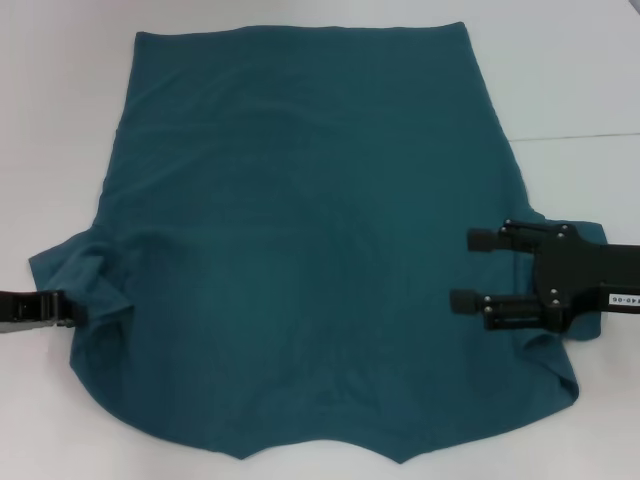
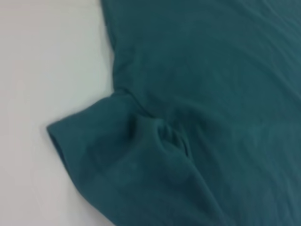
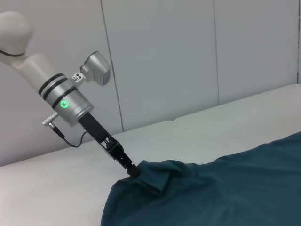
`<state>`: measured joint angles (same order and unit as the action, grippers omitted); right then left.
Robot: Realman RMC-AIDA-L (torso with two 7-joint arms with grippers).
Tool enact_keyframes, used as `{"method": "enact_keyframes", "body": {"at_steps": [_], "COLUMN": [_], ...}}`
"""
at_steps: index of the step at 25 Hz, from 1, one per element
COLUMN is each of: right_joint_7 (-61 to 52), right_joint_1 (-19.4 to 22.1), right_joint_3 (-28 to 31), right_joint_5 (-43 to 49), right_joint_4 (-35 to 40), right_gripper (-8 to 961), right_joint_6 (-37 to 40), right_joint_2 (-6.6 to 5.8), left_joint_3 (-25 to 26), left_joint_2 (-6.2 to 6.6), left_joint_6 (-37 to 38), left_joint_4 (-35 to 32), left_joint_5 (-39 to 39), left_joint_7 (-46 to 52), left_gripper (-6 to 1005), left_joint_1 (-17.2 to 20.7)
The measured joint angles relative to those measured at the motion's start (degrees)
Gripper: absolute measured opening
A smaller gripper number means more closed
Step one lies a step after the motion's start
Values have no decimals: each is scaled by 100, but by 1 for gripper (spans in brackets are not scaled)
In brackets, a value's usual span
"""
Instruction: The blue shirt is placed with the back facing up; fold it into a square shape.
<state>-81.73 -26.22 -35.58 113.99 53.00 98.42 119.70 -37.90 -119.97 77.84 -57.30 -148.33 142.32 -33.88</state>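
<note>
White table (image 1: 560, 70), seam across top; pale grey panelled wall (image 3: 188, 56) behind.

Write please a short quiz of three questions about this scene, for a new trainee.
1. True or false: the blue shirt lies spread on the white table.
2. Which gripper is at the bunched sleeve? A) left B) right
3. Where is the right gripper, and how do its fingers stand?

Key:
1. True.
2. A, the left gripper, at the sleeve's edge.
3. Over the shirt's right side, open.
</note>
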Motion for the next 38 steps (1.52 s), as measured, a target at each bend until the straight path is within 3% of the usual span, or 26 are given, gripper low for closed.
{"method": "enact_keyframes", "body": {"at_steps": [6,20,38], "right_joint_7": [10,70,79], "right_joint_1": [-59,-77,10], "right_joint_3": [-8,-11,-11], "right_joint_5": [0,-1,-149], "right_joint_4": [0,-14,-90], "right_gripper": [916,916,916], "right_joint_6": [2,-3,13], "right_joint_2": [1,18,9], "left_joint_3": [301,488,418], "left_joint_2": [69,117,93], "left_joint_6": [-66,-126,-280], "left_joint_4": [175,274,374], "left_joint_5": [36,132,124], "left_joint_7": [0,-24,-38], "left_gripper": [76,281,119], "left_joint_1": [-49,-19,-49]}}
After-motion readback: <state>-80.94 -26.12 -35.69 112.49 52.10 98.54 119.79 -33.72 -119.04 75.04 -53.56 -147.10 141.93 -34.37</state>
